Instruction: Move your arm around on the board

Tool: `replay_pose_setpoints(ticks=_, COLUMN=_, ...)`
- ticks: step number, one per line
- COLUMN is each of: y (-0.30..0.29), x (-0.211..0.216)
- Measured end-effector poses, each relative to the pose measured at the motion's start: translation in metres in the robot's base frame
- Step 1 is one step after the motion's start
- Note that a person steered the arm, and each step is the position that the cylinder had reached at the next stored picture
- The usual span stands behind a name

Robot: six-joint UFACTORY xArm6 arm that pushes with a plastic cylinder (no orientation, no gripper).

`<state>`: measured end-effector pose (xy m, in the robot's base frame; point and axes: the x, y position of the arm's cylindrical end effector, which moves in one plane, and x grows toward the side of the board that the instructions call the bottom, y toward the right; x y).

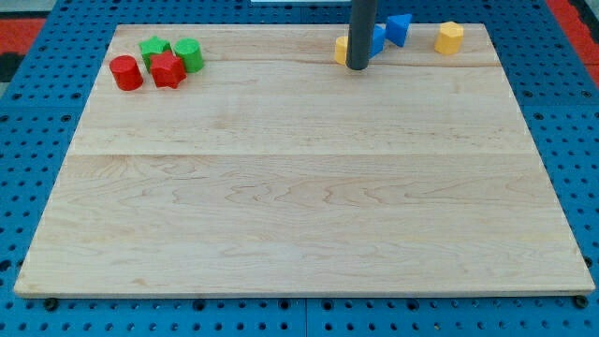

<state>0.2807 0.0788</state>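
My tip [357,66] rests on the wooden board [299,187] near the view's top, right of centre. It stands just in front of a yellow block [342,50] and a blue block [376,39], both partly hidden by the rod. A blue triangular block [399,28] lies to their right. A yellow hexagonal block [449,37] sits further right. At the view's top left is a cluster: a red cylinder [125,72], a red star-shaped block [168,70], a green star-shaped block [153,47] and a green cylinder [189,53].
The board lies on a blue perforated base [37,187]. A red patch [28,23] shows at the view's top left corner.
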Motion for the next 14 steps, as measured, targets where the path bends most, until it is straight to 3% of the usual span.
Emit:
replay_pose_setpoints(ticks=2, y=-0.001, x=0.000)
replay_pose_setpoints(ticks=3, y=0.002, x=0.031)
replay_pose_setpoints(ticks=4, y=0.058, x=0.062)
replay_pose_setpoints(ticks=5, y=0.132, x=0.063)
replay_pose_setpoints(ticks=6, y=0.206, x=0.032)
replay_pose_setpoints(ticks=9, y=0.260, x=0.008)
replay_pose_setpoints(ticks=12, y=0.266, x=-0.010)
replay_pose_setpoints(ticks=14, y=0.243, x=-0.088)
